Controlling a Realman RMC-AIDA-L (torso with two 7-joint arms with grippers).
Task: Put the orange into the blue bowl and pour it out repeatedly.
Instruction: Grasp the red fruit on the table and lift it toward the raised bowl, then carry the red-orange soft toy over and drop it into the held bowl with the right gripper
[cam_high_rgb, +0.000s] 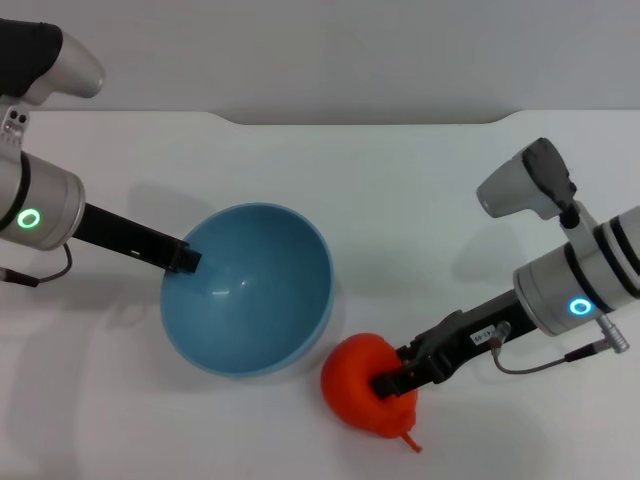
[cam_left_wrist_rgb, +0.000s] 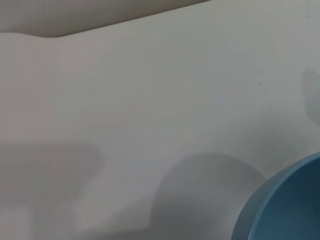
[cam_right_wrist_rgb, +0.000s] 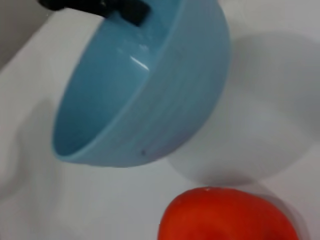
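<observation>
Both fingers busy: right gripper (cam_high_rgb: 397, 382) on orange (cam_high_rgb: 358, 392), left gripper (cam_high_rgb: 187, 258) on blue bowl (cam_high_rgb: 262, 338).

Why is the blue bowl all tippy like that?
The blue bowl is tilted, not sitting flat: the left gripper holds its rim, so its opening leans away from the orange. The orange lies outside on the white table, gripped by the right gripper. Nothing looks spilled or broken.

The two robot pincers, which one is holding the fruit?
The right pincer, closed on the lumpy red-orange orange lying on the white table. The left pincer instead grips the rim of the empty, tilted light-blue bowl.
</observation>
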